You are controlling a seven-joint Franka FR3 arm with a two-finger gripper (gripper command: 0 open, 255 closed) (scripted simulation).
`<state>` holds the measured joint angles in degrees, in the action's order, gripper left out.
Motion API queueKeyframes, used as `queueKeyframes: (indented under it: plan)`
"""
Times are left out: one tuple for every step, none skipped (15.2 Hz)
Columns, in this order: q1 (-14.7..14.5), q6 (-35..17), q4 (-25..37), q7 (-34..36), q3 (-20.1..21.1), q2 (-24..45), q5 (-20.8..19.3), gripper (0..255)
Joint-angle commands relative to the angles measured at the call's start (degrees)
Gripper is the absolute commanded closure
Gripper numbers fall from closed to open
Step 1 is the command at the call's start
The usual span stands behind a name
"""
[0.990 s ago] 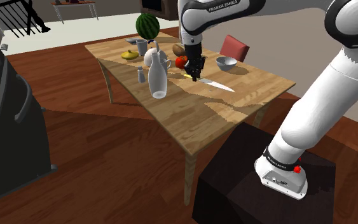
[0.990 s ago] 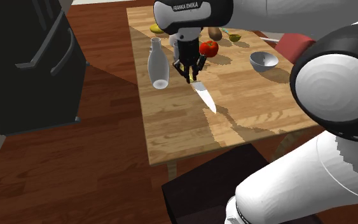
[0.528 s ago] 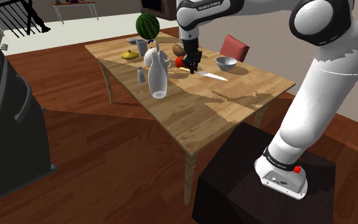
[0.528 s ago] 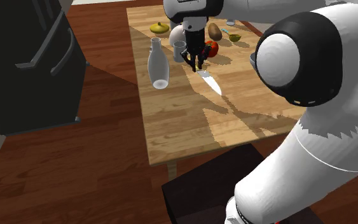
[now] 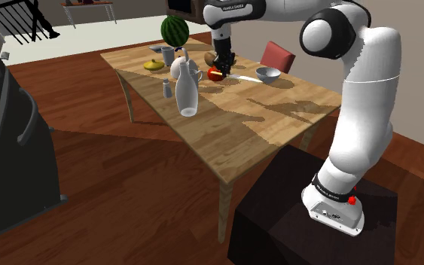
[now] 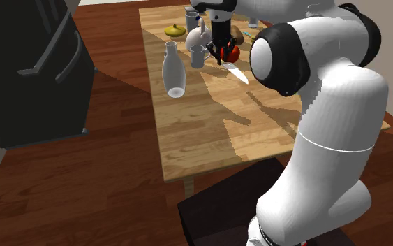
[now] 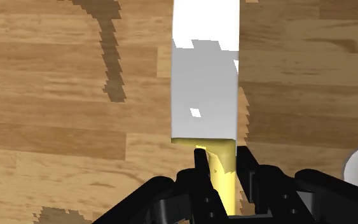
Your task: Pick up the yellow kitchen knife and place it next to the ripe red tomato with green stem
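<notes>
The wooden surface [image 5: 263, 128] carries everything, and the white arm [image 5: 364, 113] reaches over it to its far side. A tall white bottle [image 5: 187, 94] stands toward the shoulder view's left and a grey bowl [image 5: 268, 74] toward its right. Between them is the red tomato [image 5: 215, 74]. The knife [image 7: 204, 95] is just beside the tomato, its pale blade pointing toward the bowl. Whether the blade touches the wood cannot be told. The black end effector [image 7: 220, 162] is clamped on the knife's yellow handle.
</notes>
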<state>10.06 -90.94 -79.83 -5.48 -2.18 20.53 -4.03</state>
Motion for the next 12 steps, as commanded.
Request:
queueKeyframes:
  plan:
    - [1.1, 2.6, 8.1, -1.7, -0.5, 5.3, 0.1, 255]
    - [1.6, 4.1, 12.5, -2.5, -0.7, 8.2, 0.2, 255]
    - [2.2, 5.9, 17.4, -3.2, -0.9, 11.3, 0.3, 255]
    - [2.7, 7.6, 22.0, -3.9, -1.0, 14.1, 0.4, 255]
    - [2.6, 6.7, 20.8, -3.8, -1.0, 13.9, 0.4, 255]
    - [2.6, 5.7, 19.6, -3.7, -1.0, 13.6, 0.4, 255]
    - [2.6, 4.8, 18.5, -3.6, -0.9, 13.4, 0.4, 255]
    - [2.6, 3.9, 17.4, -3.6, -0.9, 13.2, 0.4, 255]
    - [2.6, 3.1, 16.4, -3.5, -0.9, 13.1, 0.4, 255]
    - [2.6, 2.2, 15.4, -3.4, -0.9, 13.0, 0.4, 255]
    - [2.6, 1.4, 14.5, -3.4, -0.9, 12.9, 0.4, 255]
    - [2.6, 0.6, 13.6, -3.3, -0.9, 12.8, 0.4, 255]
